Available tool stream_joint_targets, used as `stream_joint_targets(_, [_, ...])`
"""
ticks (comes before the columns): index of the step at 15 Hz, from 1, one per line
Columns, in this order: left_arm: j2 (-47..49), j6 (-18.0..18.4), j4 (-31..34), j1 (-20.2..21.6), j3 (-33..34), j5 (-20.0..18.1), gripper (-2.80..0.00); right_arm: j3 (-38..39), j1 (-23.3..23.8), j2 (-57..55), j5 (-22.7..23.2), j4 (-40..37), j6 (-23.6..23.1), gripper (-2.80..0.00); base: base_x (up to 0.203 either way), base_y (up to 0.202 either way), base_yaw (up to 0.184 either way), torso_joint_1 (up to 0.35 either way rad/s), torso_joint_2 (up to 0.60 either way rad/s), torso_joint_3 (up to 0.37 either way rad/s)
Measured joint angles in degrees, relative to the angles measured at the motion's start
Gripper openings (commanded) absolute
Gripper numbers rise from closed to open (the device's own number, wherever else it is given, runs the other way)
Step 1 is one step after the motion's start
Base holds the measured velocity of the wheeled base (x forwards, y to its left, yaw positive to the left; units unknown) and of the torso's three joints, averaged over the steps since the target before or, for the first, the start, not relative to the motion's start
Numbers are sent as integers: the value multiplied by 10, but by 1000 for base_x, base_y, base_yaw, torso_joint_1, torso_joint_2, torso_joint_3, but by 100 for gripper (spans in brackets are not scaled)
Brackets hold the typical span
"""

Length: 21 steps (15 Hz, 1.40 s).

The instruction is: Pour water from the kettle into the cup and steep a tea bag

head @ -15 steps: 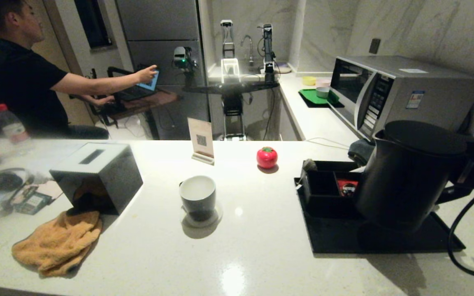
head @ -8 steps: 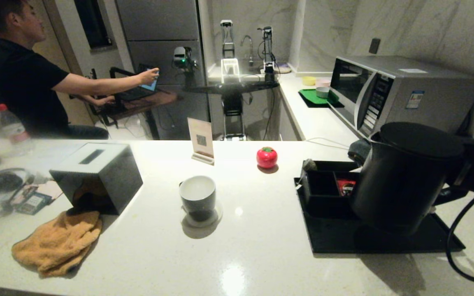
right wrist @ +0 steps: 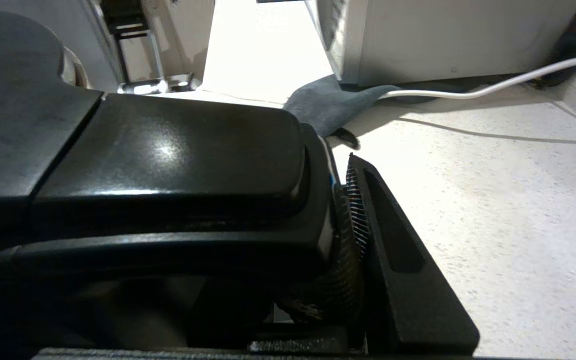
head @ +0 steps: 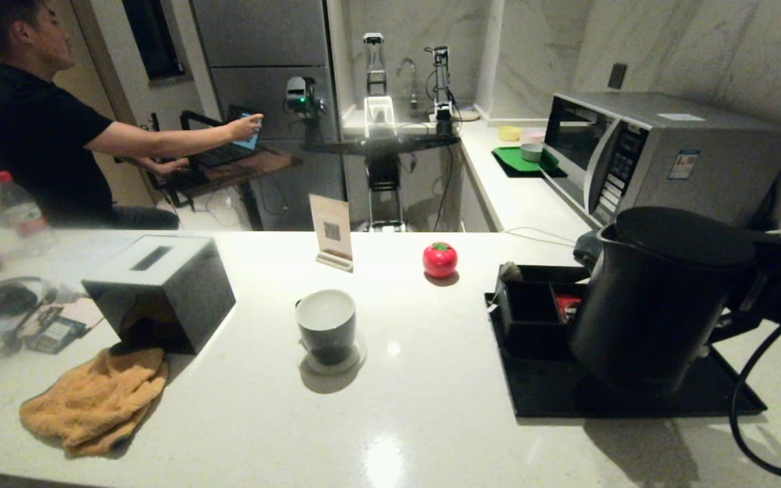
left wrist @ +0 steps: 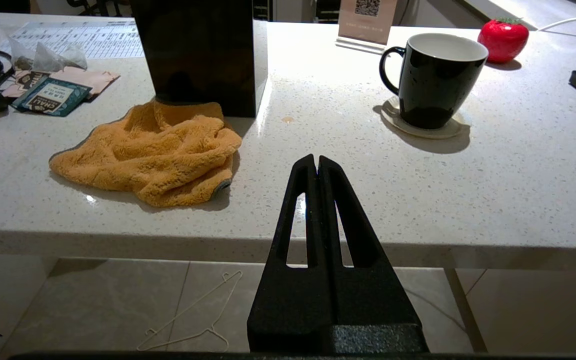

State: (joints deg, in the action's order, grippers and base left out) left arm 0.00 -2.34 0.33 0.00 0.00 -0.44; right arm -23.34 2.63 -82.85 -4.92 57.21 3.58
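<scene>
The left end effector (left wrist: 316, 160) hangs off the near edge of the surface (head: 431, 427), fingers pressed together, holding nothing. Beyond it lie an orange cloth (head: 92, 400) and the cup (head: 326, 325), upright on a coaster. To the right, the right end effector (right wrist: 340, 200) clamps the handle of the kettle (head: 655, 298), which hangs tilted just above a black tray (head: 546, 396). The tea bag (head: 509, 272) rests on the rim of a box (head: 533, 312) on that tray. Further back stands a red tomato (head: 439, 259)
</scene>
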Motion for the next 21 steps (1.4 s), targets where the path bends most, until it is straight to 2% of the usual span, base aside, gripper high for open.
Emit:
stream_joint_targets(8, [0, 0, 0, 0, 0, 0, -280, 11, 1, 0, 0, 4, -1, -280, -1, 25, -1, -1, 1, 1])
stream_joint_targets(21, [0, 0, -2, 1, 0, 0, -280, 12, 0, 0, 3, 4, 0, -280, 0, 194, 0, 2, 1, 2])
